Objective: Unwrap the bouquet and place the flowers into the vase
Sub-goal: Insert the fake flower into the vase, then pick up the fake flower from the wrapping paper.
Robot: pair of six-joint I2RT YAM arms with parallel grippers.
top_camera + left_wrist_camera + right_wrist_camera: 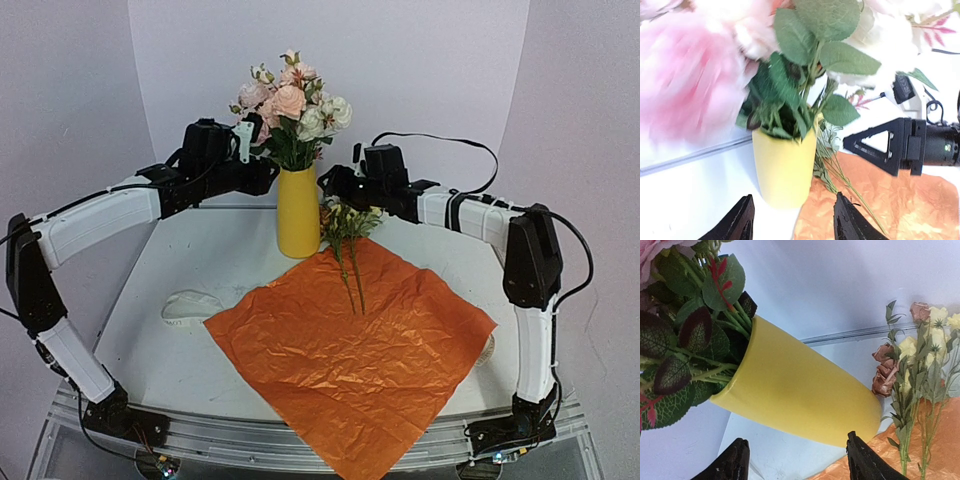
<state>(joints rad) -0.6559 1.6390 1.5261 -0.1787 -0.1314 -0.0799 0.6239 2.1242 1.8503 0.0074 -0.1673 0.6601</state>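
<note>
The paper (350,360) lies unfolded and flat on the near middle of the table (180,250), so unwrapping appears complete and the stems are exposed for pickup. The flowers (347,240) lie loose on its far corner, blooms just beside the right side of the vase (298,215), stems pointing toward the near edge; none of these is in the vase. The vase stands upright toward the far edge. Roses (290,100) fill its mouth and will likely obstruct insertion. The left gripper (793,197) hovers left of the roses, fingers apart, empty. The right gripper (797,437) faces the vase from the right, fingers apart, empty. A pale item, probably the ribbon (188,305), lies left of the paper.
</note>
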